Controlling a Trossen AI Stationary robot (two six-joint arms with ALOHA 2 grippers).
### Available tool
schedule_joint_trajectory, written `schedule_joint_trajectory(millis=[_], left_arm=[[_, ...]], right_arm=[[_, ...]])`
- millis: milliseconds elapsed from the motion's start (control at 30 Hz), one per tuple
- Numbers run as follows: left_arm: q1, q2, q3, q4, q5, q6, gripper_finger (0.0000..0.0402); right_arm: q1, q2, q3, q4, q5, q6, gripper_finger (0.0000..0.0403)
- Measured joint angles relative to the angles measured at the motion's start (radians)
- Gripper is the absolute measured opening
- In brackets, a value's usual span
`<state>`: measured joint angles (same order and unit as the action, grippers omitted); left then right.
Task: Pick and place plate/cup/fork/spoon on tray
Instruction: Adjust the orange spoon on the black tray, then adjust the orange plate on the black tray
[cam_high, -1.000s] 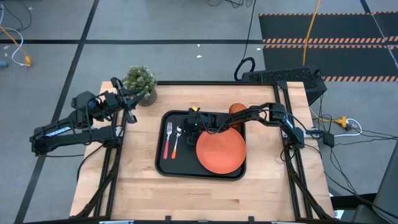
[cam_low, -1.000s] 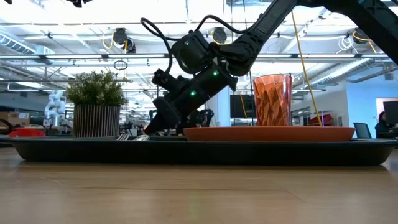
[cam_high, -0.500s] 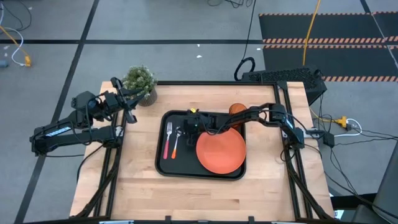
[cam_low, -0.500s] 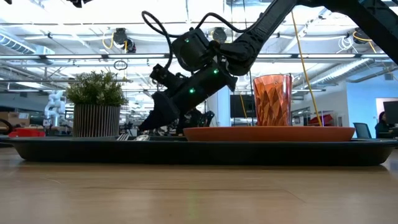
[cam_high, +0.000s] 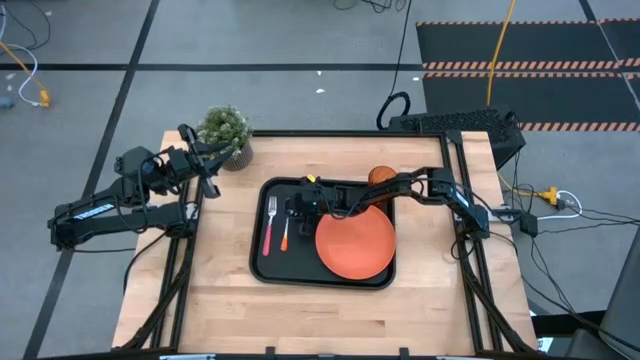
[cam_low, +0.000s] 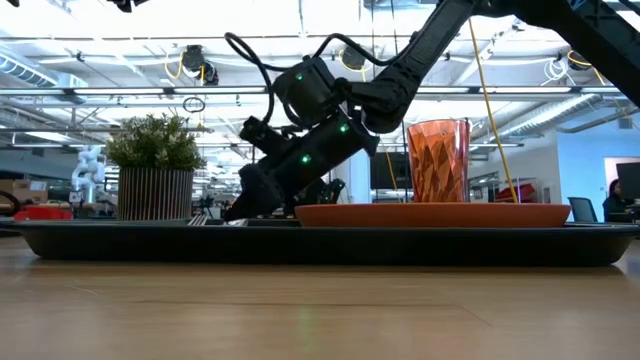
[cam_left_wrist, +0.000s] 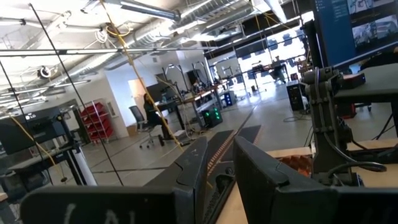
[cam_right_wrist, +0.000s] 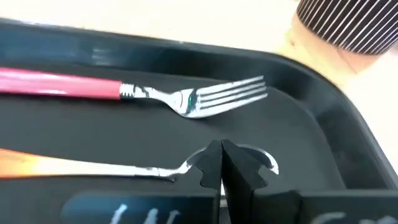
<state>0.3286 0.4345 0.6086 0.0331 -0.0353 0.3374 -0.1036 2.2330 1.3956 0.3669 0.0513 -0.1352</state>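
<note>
Tray (cam_high: 330, 275) centre frame, holding plate (cam_high: 354, 243), cup (cam_high: 379, 177), fork (cam_high: 270, 222), spoon (cam_high: 284, 231) | right gripper (cam_high: 297, 207) jaws pressed together, empty, above spoon bowl | left gripper (cam_high: 205, 172) upper left beside plant (cam_high: 224, 130), jaws narrowly parted, parked

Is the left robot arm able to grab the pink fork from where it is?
Probably not from there. The left gripper sits above the table's upper left corner by the potted plant, while the fork lies inside the tray. Nothing blocks the way; it would need to reach over.
</note>
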Motion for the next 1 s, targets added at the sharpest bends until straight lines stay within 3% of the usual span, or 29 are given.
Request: schedule_joint_trajectory(millis=[733,1000], left_arm=[[0.000,0.000,0.000,-0.008,0.000,0.000,0.0081],[0.000,0.000,0.000,-0.016,0.000,0.005,0.0081]], right_arm=[[0.022,-0.006,-0.001,-0.007,0.000,0.022,0.0000],[0.082,-0.158,-0.001,-0.210,0.004,0.071,0.0000]])
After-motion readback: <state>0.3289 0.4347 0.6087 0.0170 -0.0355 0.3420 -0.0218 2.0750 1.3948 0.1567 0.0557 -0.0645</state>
